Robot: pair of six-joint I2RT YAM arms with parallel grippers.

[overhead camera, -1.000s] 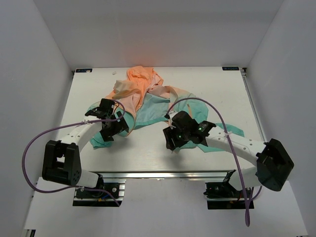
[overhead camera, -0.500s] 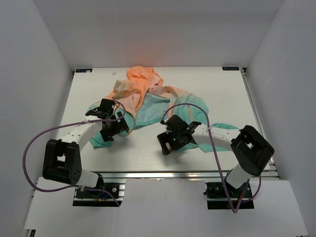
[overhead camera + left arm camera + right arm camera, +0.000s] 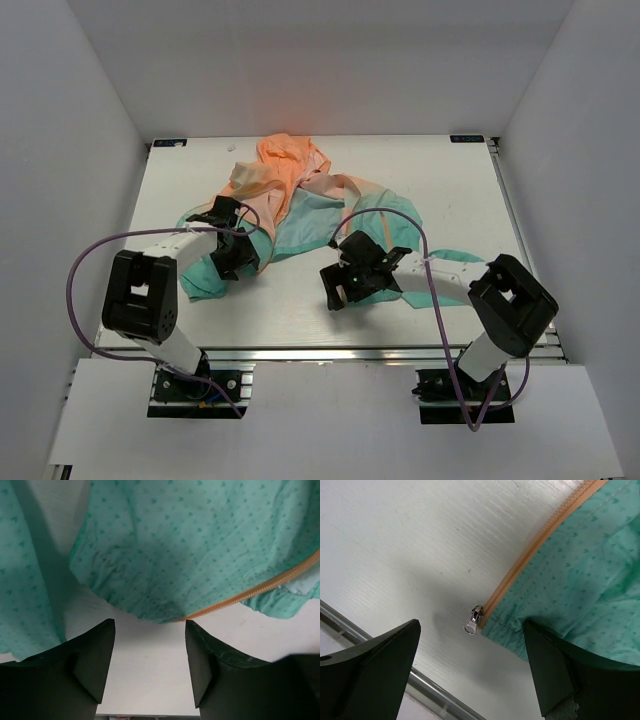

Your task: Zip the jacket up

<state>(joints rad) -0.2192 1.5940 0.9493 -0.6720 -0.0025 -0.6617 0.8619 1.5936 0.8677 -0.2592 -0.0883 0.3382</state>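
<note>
Left claw (image 3: 148, 630) and right claw (image 3: 471, 626) both gape empty above the jacket (image 3: 288, 178) crumpled on the table (image 3: 455, 190).

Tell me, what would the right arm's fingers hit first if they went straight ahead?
Probably the small metal zipper slider at the corner of the jacket, lying on the table between the open fingers; depth is unclear.
</note>
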